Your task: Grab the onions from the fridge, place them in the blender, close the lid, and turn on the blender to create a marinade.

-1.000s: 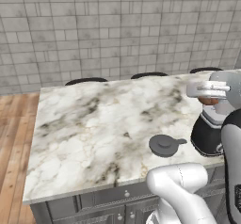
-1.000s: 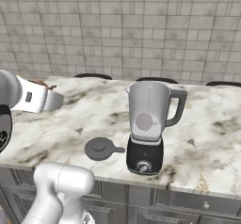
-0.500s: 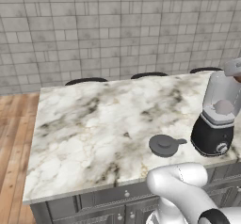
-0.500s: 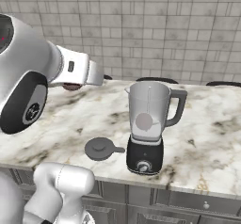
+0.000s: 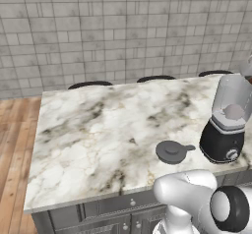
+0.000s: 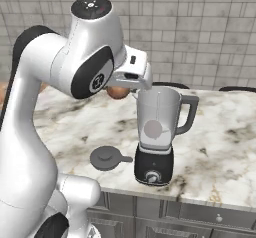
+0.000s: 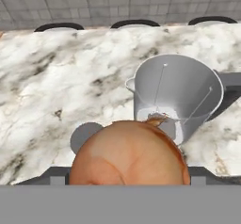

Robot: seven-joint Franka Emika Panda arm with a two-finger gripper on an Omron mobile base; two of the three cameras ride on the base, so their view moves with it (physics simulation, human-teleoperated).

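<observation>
My gripper (image 6: 119, 89) is shut on an onion (image 6: 118, 92), a reddish-brown bulb held above the counter just left of the blender's (image 6: 156, 137) open jar rim. From the hand view the onion (image 7: 129, 155) looms large at the bottom, hiding the fingertips, with the translucent jar (image 7: 176, 96), another onion already inside, just beyond it and to the right. The blender (image 5: 226, 125) stands near the counter's right front edge. Its lid (image 5: 172, 151) lies flat on the counter left of the base; the lid (image 6: 107, 157) is off the jar. The fridge is out of view.
The marble counter (image 5: 98, 130) stretches wide and bare to the left of the blender. Dark stool tops (image 5: 88, 84) line its far edge before a grey tiled wall. Wooden floor (image 5: 15, 144) lies to the left.
The arm has swung right across the counter with the onion, from the far left side to just beside the jar's rim. Blender and lid stayed put.
</observation>
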